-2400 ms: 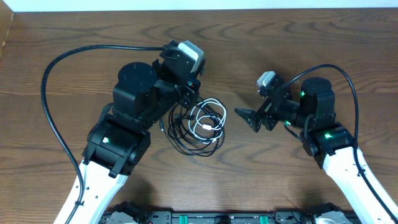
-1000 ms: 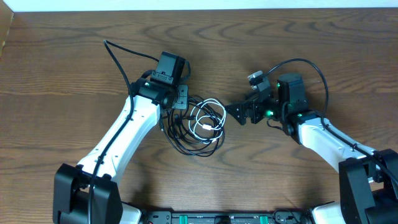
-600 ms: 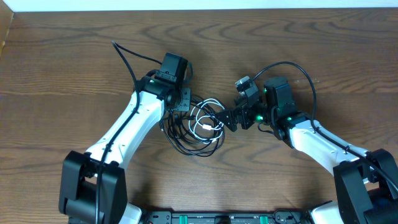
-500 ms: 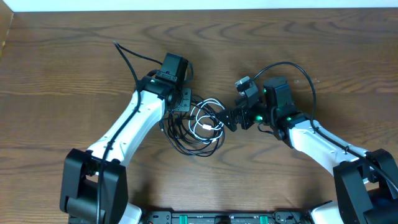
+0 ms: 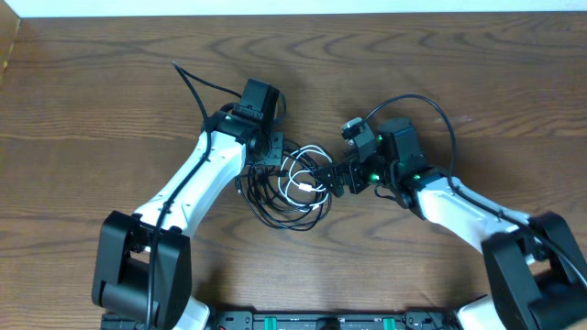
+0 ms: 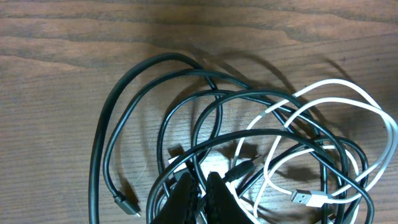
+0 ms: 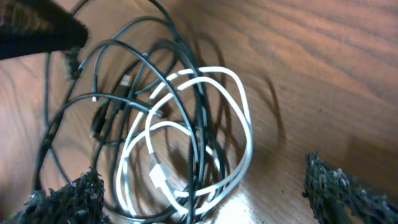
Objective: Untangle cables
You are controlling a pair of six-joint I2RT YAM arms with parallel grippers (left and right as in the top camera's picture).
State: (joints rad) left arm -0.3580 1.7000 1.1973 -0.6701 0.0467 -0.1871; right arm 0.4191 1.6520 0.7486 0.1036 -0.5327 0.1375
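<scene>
Cable tangle lies on the table, roughly mid-table, between the two arms. Left gripper sits at the tangle's far-left edge — right gripper at its right edge, pointing in. Left wrist view: fingertips meet strands at the tangle's far-left edge; one plug end lies left of them, another plug to the right, inside the loops. Right wrist view: the loops lie between its fingers.
</scene>
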